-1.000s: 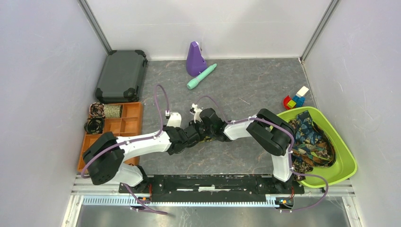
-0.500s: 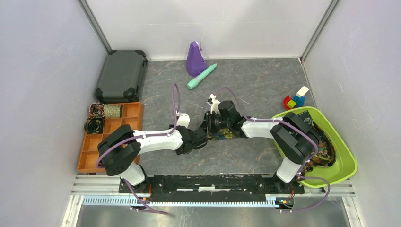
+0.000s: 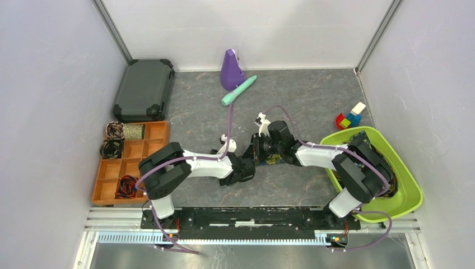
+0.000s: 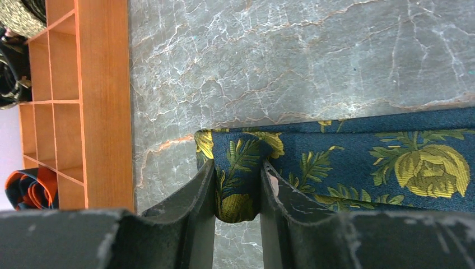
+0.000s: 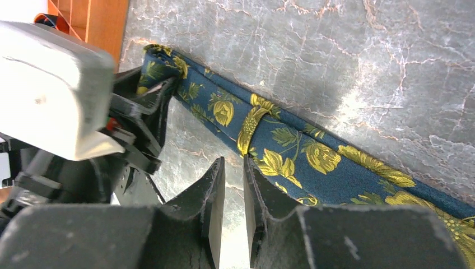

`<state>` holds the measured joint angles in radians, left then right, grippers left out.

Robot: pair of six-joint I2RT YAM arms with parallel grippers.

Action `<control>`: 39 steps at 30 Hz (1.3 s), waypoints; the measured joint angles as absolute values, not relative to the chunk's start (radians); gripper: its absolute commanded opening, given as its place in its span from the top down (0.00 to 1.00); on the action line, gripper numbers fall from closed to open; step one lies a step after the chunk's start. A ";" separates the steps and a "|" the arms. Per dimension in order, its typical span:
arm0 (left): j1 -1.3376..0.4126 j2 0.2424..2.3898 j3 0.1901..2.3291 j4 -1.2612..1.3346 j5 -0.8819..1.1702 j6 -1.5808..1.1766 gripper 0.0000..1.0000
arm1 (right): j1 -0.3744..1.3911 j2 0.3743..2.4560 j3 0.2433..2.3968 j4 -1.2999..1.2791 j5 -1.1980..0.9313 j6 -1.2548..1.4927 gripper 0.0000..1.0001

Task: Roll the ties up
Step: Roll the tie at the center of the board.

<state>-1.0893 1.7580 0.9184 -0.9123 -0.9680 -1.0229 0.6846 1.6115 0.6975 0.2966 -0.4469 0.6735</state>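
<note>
A navy tie [image 4: 364, 162] with yellow-gold flowers lies flat on the grey table, seen mid-table in the top view [image 3: 269, 160]. My left gripper [image 4: 238, 193] is shut on its folded end, also seen from above [image 3: 245, 168]. My right gripper [image 5: 234, 168] hovers at the tie's [image 5: 291, 151] near edge, fingers a narrow slit apart with nothing between them. In the right wrist view the left gripper [image 5: 150, 106] grips the tie's end. More ties [image 3: 386, 180] lie in the green bin [image 3: 411, 193]. Rolled coils [image 3: 112, 149] sit in the orange tray [image 3: 143, 148], one of them black-red [image 4: 31, 188].
A dark case [image 3: 144, 89] lies at the back left. A purple object [image 3: 231, 70] and a teal cylinder [image 3: 239, 91] rest at the back centre. Toy blocks [image 3: 350, 117] stand behind the bin. The tray's wooden wall [image 4: 106, 112] runs left of the tie's end.
Both grippers have moved right and slightly back, taking the tie's end along. The left arm has swung off the tray, uncovering the black-red coil.
</note>
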 measured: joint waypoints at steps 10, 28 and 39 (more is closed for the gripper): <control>-1.113 1.810 0.921 -0.861 -0.981 -0.912 0.79 | 0.680 1.570 0.694 0.288 -0.443 0.664 0.76; -1.101 1.668 0.815 -0.686 -0.900 -0.768 0.49 | 0.680 1.562 0.690 0.281 -0.443 0.665 0.76; -1.100 1.608 0.819 -0.655 -0.805 -0.768 0.44 | 0.680 1.597 0.688 0.314 -0.434 0.669 0.77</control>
